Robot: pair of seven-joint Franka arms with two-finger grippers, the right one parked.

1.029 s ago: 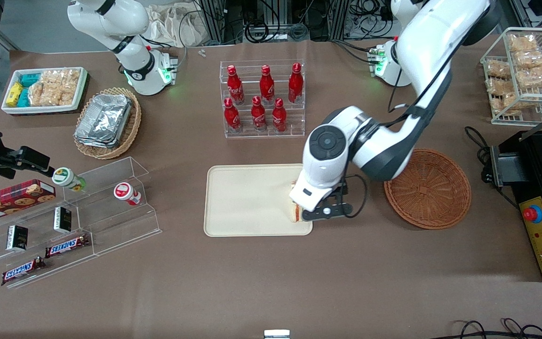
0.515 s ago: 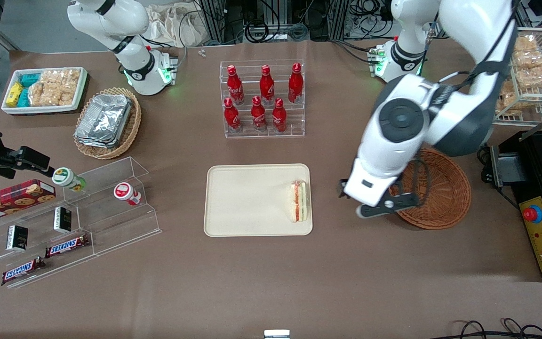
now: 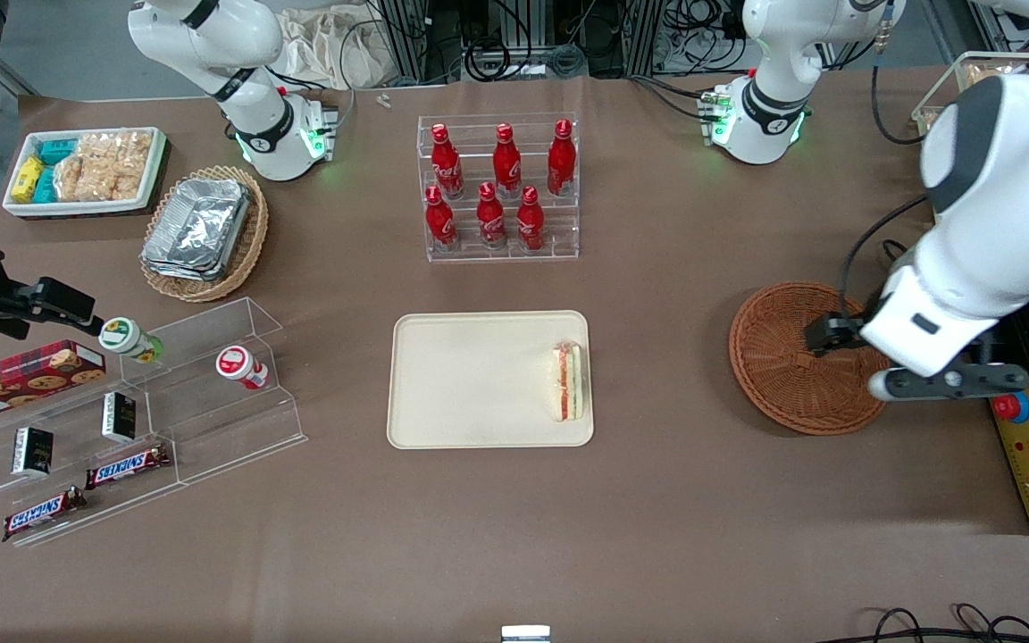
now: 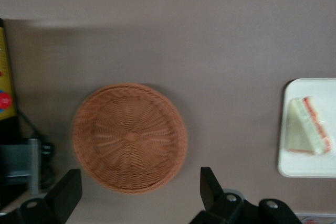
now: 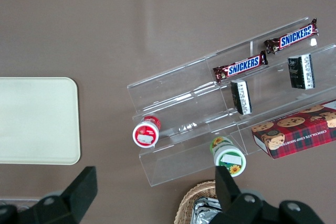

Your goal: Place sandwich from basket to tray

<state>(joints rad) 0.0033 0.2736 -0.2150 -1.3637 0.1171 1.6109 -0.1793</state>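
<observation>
The sandwich [image 3: 567, 382] lies alone on the cream tray [image 3: 470, 384], close to the tray edge that faces the basket. It also shows in the left wrist view as the sandwich [image 4: 307, 127] on the tray [image 4: 315, 163]. The round reddish-brown basket [image 3: 800, 366] holds nothing; in the wrist view the basket [image 4: 129, 137] is seen from high above. My gripper [image 4: 139, 195] hangs open and empty, high over the basket's rim on the working arm's side, its white hand [image 3: 925, 326] well away from the tray. Its two fingers [image 4: 209, 186] stand wide apart.
A clear rack of red bottles [image 3: 498, 187] stands farther from the front camera than the tray. A black machine with a red button [image 3: 1010, 406] sits beside the basket, under the arm. A wire rack of snacks [image 3: 997, 134] and an acrylic shelf [image 3: 148, 402] flank the table's ends.
The gripper let go of the sandwich on the tray, then swung away across the basket toward the working arm's end of the table. The sandwich stays put.
</observation>
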